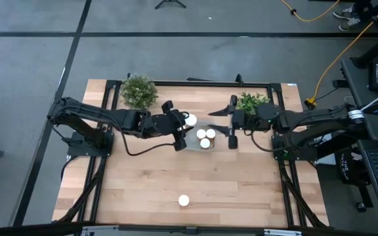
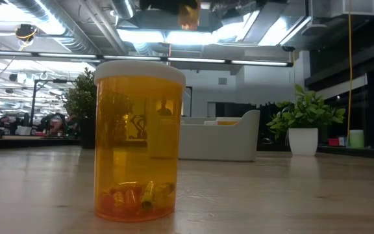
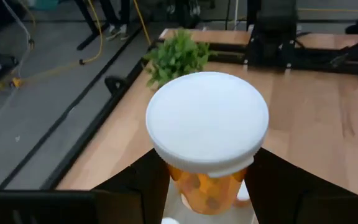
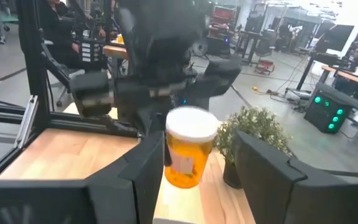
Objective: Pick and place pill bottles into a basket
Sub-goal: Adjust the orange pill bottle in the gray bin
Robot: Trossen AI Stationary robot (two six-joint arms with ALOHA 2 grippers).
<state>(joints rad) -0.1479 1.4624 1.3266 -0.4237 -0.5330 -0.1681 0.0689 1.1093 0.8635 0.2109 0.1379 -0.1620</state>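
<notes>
Left claw (image 1: 188, 122) clamped on a pill bottle (image 3: 207, 140) at the basket's (image 1: 188, 145) edge.
Right claw (image 1: 232, 126) spread apart opp. it; 3 bottles (image 1: 205, 138) in basket btwn them, one (image 1: 184, 200) well apart.

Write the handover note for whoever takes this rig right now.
Left gripper: shut on a pill bottle, held at the basket's edge, near the plants.
Right gripper: open, empty, at the basket's opposite side.
Done: three white caps show in the basket.
Left: release the held bottle into the basket, then fetch the lone bottle standing near the table's front edge.
</notes>
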